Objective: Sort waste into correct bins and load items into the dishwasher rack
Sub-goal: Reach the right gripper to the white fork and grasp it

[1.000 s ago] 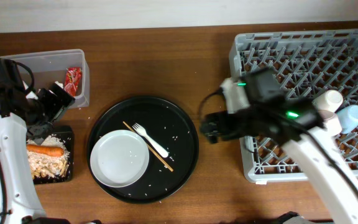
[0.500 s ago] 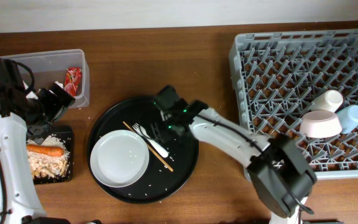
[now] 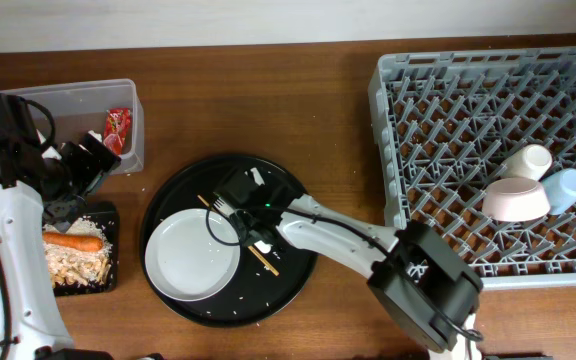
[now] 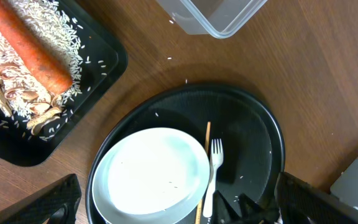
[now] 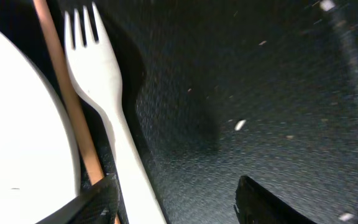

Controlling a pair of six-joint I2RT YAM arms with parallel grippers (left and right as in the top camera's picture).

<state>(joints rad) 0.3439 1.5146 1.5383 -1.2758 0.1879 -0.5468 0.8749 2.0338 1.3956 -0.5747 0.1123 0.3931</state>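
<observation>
Right end effector is hanging open astride the slim, smooth plastic fork, which is lying on the pebbled round tray at two o'clock of the glossy plate overhead. Closing should be catching the handle alone, sparing the wooden stick alongside.

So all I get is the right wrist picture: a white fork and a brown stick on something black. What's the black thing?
Observer: A large round black tray; the fork lies on it beside a white round plate.
Operator: What else is on the table?
Observer: A grey dishwasher rack stands to the right, holding a pale pink bowl, a small white cup and a light-blue cup.
Operator: And the other arm?
Observer: The left gripper hangs open near a flat black tray holding a carrot.
</observation>
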